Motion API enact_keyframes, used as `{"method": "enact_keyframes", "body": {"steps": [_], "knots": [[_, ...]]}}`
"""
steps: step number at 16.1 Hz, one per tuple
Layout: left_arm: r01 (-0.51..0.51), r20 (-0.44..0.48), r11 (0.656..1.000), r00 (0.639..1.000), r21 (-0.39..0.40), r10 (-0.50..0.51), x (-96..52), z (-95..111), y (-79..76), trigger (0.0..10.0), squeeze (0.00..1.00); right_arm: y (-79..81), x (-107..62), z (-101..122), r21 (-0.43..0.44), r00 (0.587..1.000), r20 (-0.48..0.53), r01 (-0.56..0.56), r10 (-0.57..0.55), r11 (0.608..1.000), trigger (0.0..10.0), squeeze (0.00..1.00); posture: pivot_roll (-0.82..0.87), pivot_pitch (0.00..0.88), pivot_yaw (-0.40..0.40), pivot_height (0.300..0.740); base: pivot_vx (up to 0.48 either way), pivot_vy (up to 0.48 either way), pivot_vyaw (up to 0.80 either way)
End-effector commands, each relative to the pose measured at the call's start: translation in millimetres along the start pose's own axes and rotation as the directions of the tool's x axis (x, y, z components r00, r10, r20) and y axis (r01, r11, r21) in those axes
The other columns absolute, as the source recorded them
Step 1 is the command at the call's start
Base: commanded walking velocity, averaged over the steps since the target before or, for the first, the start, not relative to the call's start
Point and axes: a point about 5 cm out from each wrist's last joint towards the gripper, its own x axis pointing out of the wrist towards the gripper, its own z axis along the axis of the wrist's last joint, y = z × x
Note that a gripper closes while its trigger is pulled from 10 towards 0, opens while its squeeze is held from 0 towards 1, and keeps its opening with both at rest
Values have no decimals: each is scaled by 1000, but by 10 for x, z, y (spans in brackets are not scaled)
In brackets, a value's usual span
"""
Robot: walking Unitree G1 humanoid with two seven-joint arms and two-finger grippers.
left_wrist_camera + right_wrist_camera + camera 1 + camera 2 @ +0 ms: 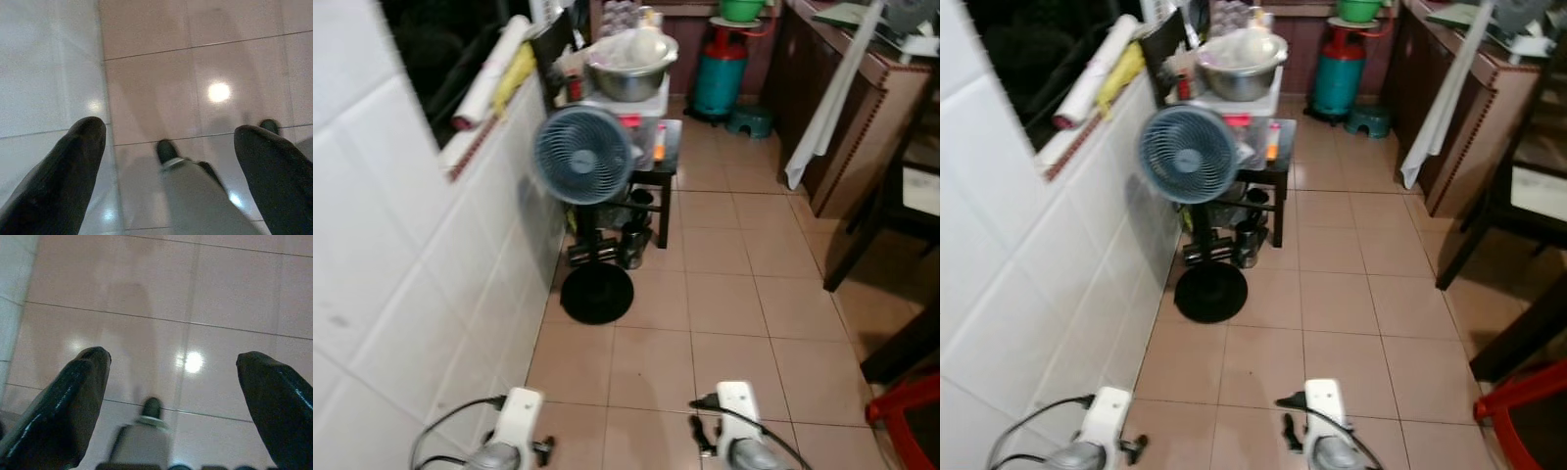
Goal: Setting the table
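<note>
Both arms hang low over the pinkish tiled floor, beside a white tiled wall. The left gripper has its fingers spread wide with nothing between them, and the right gripper is likewise wide apart and holds nothing. Well ahead of both, a steel bowl sits on a white box atop a small dark table, behind a grey standing fan. A dark wooden cabinet runs along the right, with a red chair nearer
</note>
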Motion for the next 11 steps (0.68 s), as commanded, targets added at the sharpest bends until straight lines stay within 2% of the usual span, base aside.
{"method": "enact_keyframes", "body": {"steps": [1,7,10,11], "knots": [[-7,-7,1000,1000,11,7,-6,-12,39,10000,0,15,8,36,2,1000,8,-2,2,1000,10000,0,1,0,6,740,0,-398,0],[-27,-14,999,1000,17,28,-8,-15,64,10000,0,-7,14,75,47,1000,21,9,-10,999,10000,0,5,0,7,740,0,0,0],[-66,-22,996,997,57,68,-14,-9,127,10000,0,-28,21,92,144,999,12,32,-34,989,10000,0,16,0,21,740,0,0,0],[-79,-20,995,997,58,80,-17,-1,151,10000,0,-30,21,89,152,999,10,34,-36,988,10000,0,16,0,21,740,0,0,0]]}}
